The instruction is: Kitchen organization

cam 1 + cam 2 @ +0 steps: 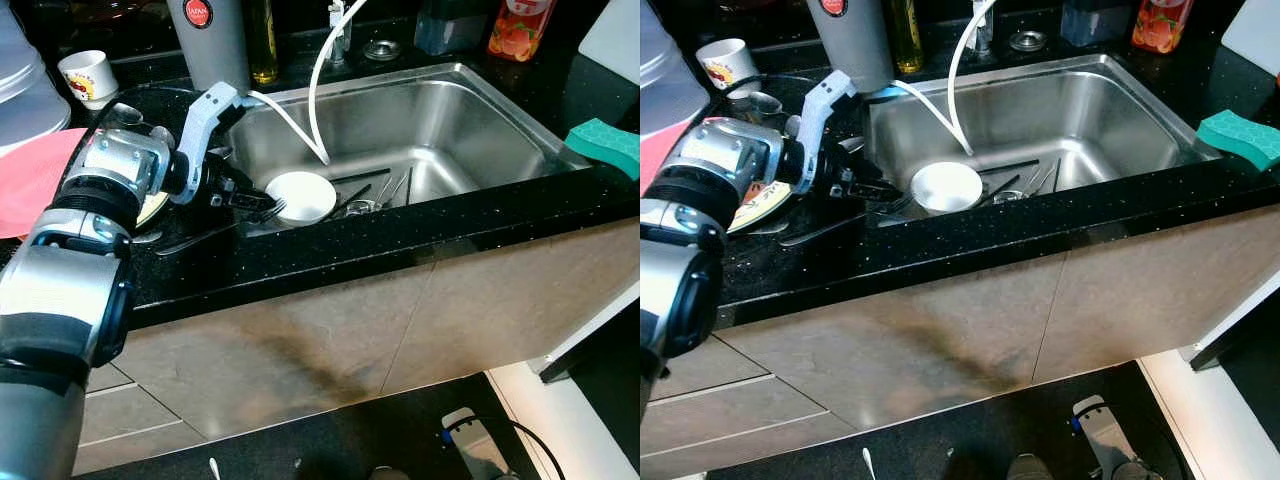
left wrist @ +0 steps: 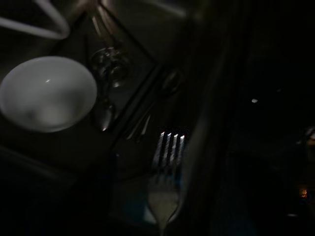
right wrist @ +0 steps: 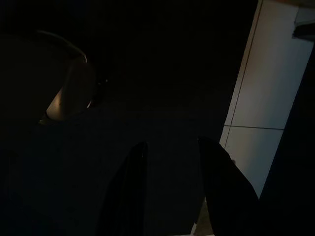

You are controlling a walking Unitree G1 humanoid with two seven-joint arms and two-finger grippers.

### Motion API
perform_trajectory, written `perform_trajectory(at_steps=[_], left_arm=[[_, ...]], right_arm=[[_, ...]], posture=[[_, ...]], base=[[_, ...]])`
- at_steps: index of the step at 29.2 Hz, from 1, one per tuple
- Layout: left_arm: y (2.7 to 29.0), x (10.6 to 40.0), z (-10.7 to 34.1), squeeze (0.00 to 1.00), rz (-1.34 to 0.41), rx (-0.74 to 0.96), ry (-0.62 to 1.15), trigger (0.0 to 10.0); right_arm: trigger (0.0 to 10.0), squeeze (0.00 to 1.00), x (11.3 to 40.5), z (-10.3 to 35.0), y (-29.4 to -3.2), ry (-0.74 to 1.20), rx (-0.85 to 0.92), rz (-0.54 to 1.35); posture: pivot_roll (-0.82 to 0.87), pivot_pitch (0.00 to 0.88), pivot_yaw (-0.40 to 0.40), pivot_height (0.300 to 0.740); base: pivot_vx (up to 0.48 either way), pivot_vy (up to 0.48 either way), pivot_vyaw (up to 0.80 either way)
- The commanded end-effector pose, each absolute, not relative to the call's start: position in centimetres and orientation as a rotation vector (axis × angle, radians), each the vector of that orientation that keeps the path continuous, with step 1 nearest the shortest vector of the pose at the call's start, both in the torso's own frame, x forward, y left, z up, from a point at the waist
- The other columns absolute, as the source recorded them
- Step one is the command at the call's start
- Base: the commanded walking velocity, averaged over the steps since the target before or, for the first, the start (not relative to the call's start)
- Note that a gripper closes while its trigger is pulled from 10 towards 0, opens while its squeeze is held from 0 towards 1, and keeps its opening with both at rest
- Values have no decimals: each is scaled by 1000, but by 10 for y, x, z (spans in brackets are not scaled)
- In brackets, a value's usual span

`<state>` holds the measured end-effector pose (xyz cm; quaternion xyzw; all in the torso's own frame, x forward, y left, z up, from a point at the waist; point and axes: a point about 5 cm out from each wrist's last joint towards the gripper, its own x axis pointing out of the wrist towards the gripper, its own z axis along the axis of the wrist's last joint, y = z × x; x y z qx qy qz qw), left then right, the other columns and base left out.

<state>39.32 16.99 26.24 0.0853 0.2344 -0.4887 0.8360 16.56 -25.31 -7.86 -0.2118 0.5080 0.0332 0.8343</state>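
Carrying a fork [image 2: 167,162] clamped in the left gripper [image 1: 243,199] over the sink [image 1: 480,110] rim — white bowl [image 1: 300,196] just beyond the tines (right gripper [image 3: 172,162] idle, fingers apart) — next, probably, lowering and releasing it among the cutlery.

Bowl [image 1: 301,196] and cutlery [image 1: 385,190] in sink [image 1: 480,120]; sponge [image 1: 606,143] right.

Green sponge [image 1: 606,143] on the counter's right edge, orange juice carton [image 1: 520,28] behind the sink, tiled floor [image 1: 560,420]
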Motion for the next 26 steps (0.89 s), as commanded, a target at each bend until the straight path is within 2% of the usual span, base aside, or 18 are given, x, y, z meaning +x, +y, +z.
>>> perform_trajectory(at_steps=[1,3,12,13,26], left_arm=[[166,392,267,1000,-1084,157,482,10000],[165,390,267,1000,-1136,141,470,10000],[175,385,247,1000,-1136,131,582,10000],[175,385,245,0,-1134,136,589,10000],[175,384,230,0,-1113,167,630,10000]], right_arm=[[10000,0,160,-82,-252,1098,-451,76],[10000,0,160,-82,-252,1098,-451,76],[10000,0,158,-82,-252,1099,-452,75],[10000,0,158,-82,-252,1099,-452,75],[10000,0,157,-82,-253,1099,-455,73]], posture=[[-49,89,90,740],[-50,91,91,740],[-54,91,91,740],[-54,91,91,740],[-66,87,88,740]], base=[[0,0,0],[0,0,0],[0,0,0],[0,0,0],[0,0,0]])
